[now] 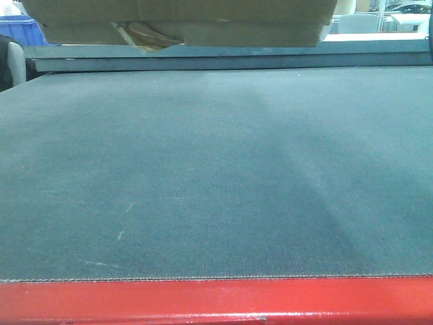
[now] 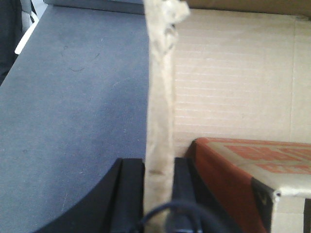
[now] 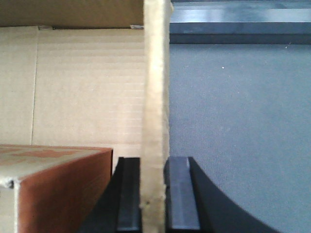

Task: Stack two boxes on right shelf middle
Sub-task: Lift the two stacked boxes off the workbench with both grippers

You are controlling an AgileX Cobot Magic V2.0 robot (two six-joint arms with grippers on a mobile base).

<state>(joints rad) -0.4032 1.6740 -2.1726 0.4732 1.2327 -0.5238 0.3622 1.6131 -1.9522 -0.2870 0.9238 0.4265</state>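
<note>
A brown cardboard box (image 1: 183,17) hangs at the top edge of the front view, above the far end of the platform, with a ragged tape strip (image 1: 139,34) under it. My left gripper (image 2: 159,162) is shut on the upright cardboard wall (image 2: 160,97) of this box. At the opposite side, my right gripper (image 3: 154,162) is shut on the other wall (image 3: 155,87). Inside the open box lies a smaller box printed in red (image 2: 252,167), whose corner (image 3: 63,184) also shows beside my right gripper. I cannot tell a second brown box apart. The shelf is out of view.
A dark grey felt-like platform (image 1: 203,176) with a red front beam (image 1: 216,301) fills the view below the box. A grey ledge (image 1: 223,57) runs along its back. A blue bin (image 1: 20,30) stands at the far left.
</note>
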